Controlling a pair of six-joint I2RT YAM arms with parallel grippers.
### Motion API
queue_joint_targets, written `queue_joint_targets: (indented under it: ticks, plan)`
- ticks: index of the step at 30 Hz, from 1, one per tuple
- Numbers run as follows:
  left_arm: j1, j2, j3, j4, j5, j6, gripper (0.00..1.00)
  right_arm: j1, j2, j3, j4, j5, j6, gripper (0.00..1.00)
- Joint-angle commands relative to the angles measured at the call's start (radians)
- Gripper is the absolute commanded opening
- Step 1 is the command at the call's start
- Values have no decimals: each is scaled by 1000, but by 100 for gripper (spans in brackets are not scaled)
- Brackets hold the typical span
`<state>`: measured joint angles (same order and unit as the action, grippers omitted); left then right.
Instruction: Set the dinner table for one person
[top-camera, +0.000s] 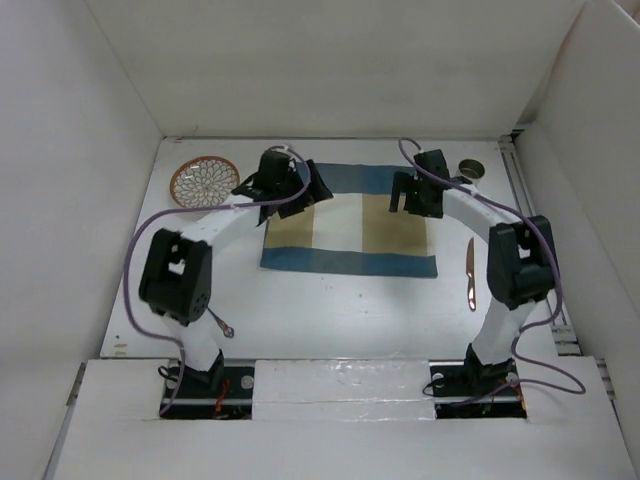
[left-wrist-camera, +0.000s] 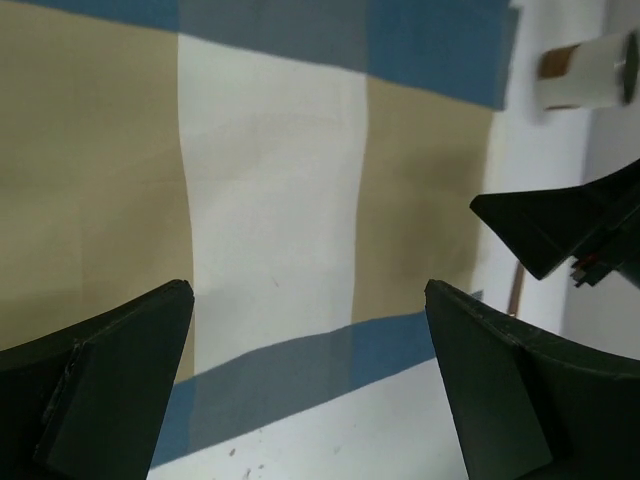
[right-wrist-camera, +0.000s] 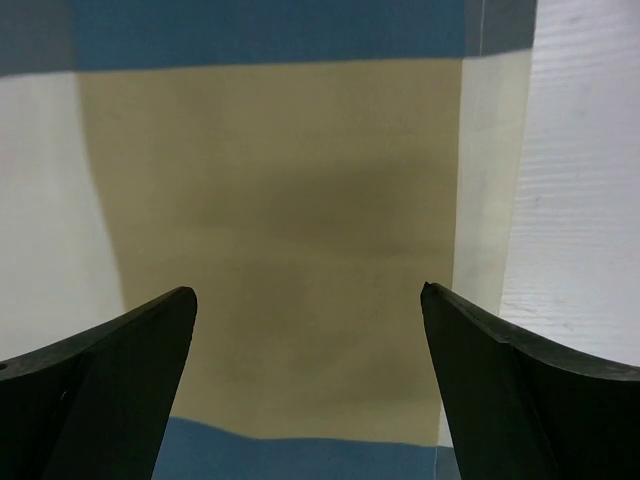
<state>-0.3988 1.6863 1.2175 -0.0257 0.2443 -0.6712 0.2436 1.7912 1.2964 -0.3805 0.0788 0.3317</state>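
The dinner table (top-camera: 340, 310) lay under both of our arms and spread well past each gripper on every side. We judged it rigid, fixed and matte, a surface to set things down on rather than to grasp, with enough grip that pieces would not skate.

The checked cloth mat (top-camera: 350, 225) lay flat on it, directly below both tools. We judged the cloth light and limp. It would need a pinch at a hem or corner, since a grasp in the middle would only bunch it.

Our left gripper (left-wrist-camera: 308, 288) hung over the mat's pale middle stripe, jaws spread wide and holding nothing. Our right gripper (right-wrist-camera: 307, 289) hung over the tan panel near the mat's edge, equally wide and empty.

Off the cloth, out to the left of the left gripper, sat the patterned plate (top-camera: 204, 180). It was probably stiff and breakable, best taken by its rim. To the right of the right gripper and back toward its base lay a slim copper-coloured utensil (top-camera: 470, 272). Just beyond that gripper stood a small round cup (top-camera: 470, 168).
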Motion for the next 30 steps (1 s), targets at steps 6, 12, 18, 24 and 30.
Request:
queue_joint_targets:
  ticks: [6, 12, 18, 24, 30]
  plan:
    - [-17, 305, 280, -203, -200, 1, 100, 51, 139, 187, -138, 56, -29, 100]
    - [-17, 388, 301, -244, -288, -39, 100, 62, 197, 165, -118, 75, -20, 100]
    - [-8, 388, 266, -253, -358, -77, 100, 72, 246, 210, -175, 99, -20, 100]
    - [2, 351, 221, -258, -379, -97, 100, 72, 312, 302, -265, 89, -33, 100]
    - [2, 342, 203, -247, -347, -97, 100, 63, 356, 373, -304, 88, -42, 100]
